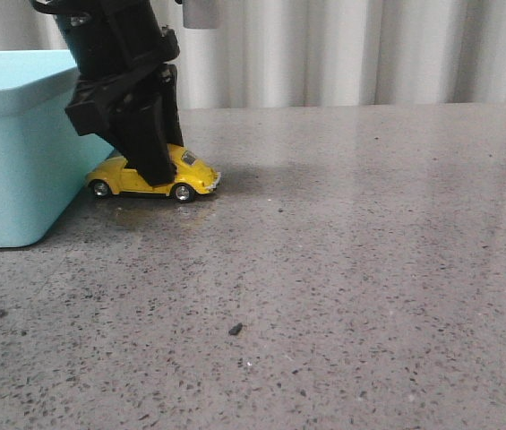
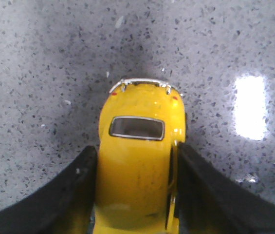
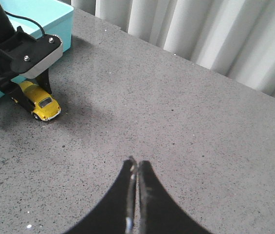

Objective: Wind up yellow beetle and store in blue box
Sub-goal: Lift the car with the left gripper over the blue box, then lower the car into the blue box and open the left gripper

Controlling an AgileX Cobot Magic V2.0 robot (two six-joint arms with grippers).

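Note:
The yellow beetle (image 1: 195,176) stands on its wheels on the grey table, close beside the blue box (image 1: 11,152). My left gripper (image 1: 156,172) comes down over the car's middle. In the left wrist view its black fingers (image 2: 79,185) press both sides of the beetle (image 2: 137,114), whose chrome bumper points away from them. In the right wrist view the beetle (image 3: 45,106) and the blue box (image 3: 54,17) lie far off to one side. My right gripper (image 3: 137,165) is shut and empty above bare table; it does not show in the front view.
A pale pleated curtain (image 1: 369,45) hangs behind the table's far edge. A small dark speck (image 1: 235,329) lies on the speckled tabletop (image 1: 369,269) in front of the car. The box wall stands just left of the beetle.

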